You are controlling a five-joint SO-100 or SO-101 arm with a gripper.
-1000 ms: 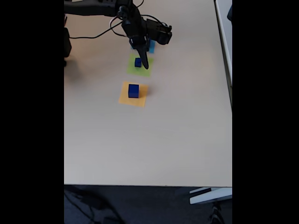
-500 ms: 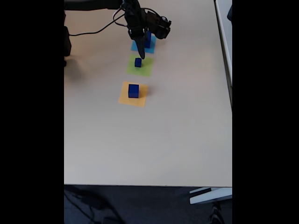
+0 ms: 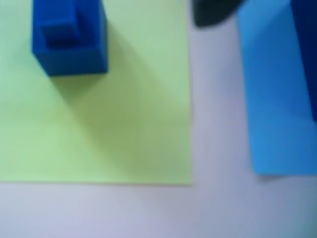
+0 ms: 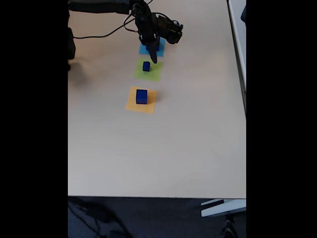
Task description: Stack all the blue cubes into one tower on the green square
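1. Fixed view: a pale table carries three flat patches in a column: blue patch at top, green square in the middle, orange patch lowest.
2. A small blue cube sits on the green square, toward its upper edge.
3. A larger blue cube sits near the centre of the orange patch, well apart from the green square.
4. The black arm reaches in from the top left; cables loop beside it.
5. The gripper hangs over the blue patch, its dark tip pointing down toward the gap between blue patch and green square. Whether the fingers are apart or together cannot be told.
6. Wrist view, blurred: the green square takes up the left, with bare table between it and the blue patch on the right.
7. Wrist view: the small cube stands at the upper left of the green square, with what looks like a smaller block on top of it; the blur prevents certainty.
8. Wrist view: a dark fingertip shows at the top edge above the strip of table. A dark blue shape at the right edge overlaps the blue patch; too blurred to identify.
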